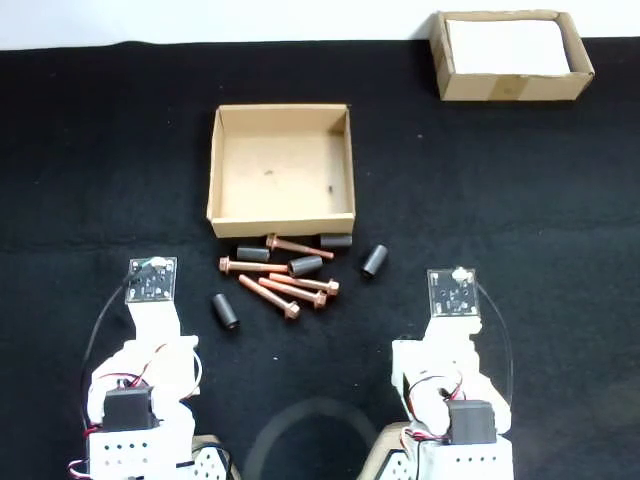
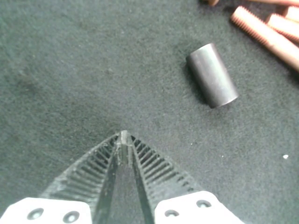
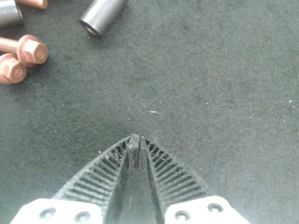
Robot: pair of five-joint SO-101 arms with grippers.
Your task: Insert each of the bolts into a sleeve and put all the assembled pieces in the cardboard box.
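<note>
cardboard box (image 1: 280,226): open, empty, mid-table. bolts (image 1: 268,295): five, copper, loose in a cluster just in front of the box. sleeves (image 1: 306,266): five, dark, lying among and beside the bolts, none fitted. left gripper (image 2: 124,136): fingers closed on nothing, near outlying sleeve (image 2: 212,74). right gripper (image 3: 135,138): fingers closed, empty, above black mat (image 1: 520,200).

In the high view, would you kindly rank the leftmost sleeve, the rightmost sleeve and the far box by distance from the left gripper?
From the left gripper:
1. Leftmost sleeve, close beside it.
2. Rightmost sleeve, beyond the bolts.
3. Far box, at the back right corner.
</note>
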